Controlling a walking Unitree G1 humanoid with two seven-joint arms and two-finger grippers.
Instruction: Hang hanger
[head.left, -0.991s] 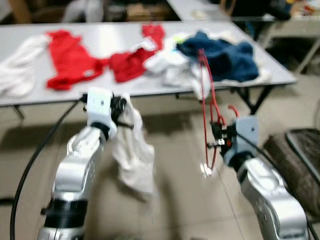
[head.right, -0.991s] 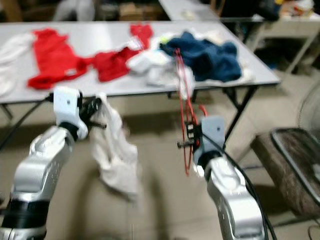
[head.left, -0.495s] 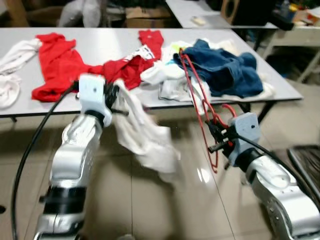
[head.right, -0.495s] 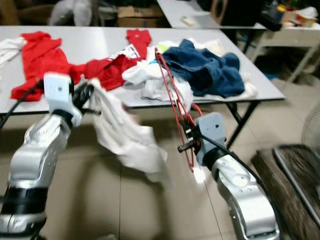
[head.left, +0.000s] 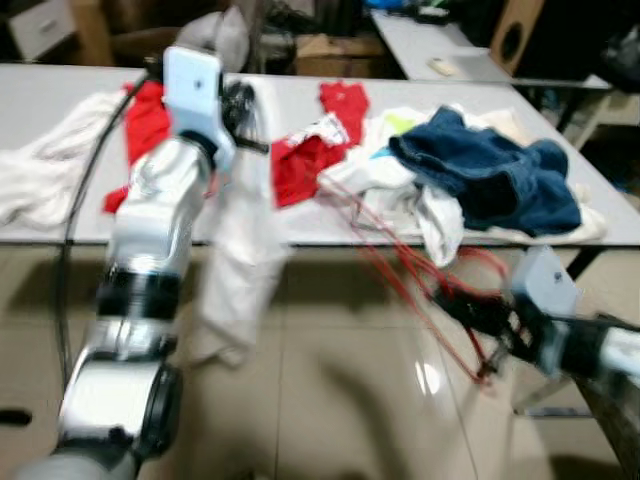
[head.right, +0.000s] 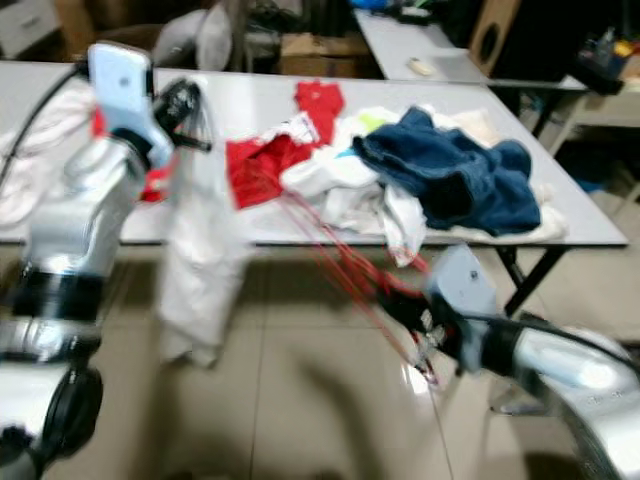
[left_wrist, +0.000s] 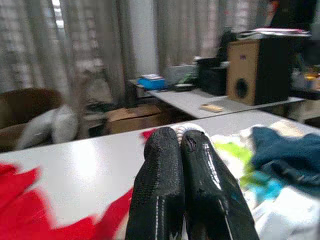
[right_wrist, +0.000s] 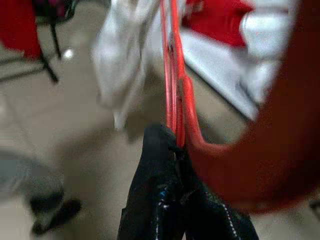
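Observation:
My left gripper (head.left: 243, 100) is raised high in front of the grey table (head.left: 60, 100) and is shut on a white garment (head.left: 240, 255) that hangs down toward the floor. In the left wrist view its fingers (left_wrist: 180, 190) are pressed together with a bit of white cloth (left_wrist: 186, 129) at the tips. My right gripper (head.left: 478, 312) is low at the right, shut on a red wire hanger (head.left: 400, 260) that leans left and up toward the table edge. The right wrist view has the hanger (right_wrist: 175, 85) clamped between the black fingers (right_wrist: 170, 200), with the white garment (right_wrist: 122, 60) beyond.
On the table lie red clothes (head.left: 300, 160), a blue garment (head.left: 500, 175), white pieces (head.left: 400, 195) and a white cloth (head.left: 45, 185) at the left. A second table (head.left: 440, 50) stands behind. Tiled floor (head.left: 330, 400) is below me; table legs (head.right: 515, 280) stand at the right.
The left arm has lifted the white garment higher. The right arm has moved a little at about the same height, and the hanger now leans flatter to the left. The camera has shifted.

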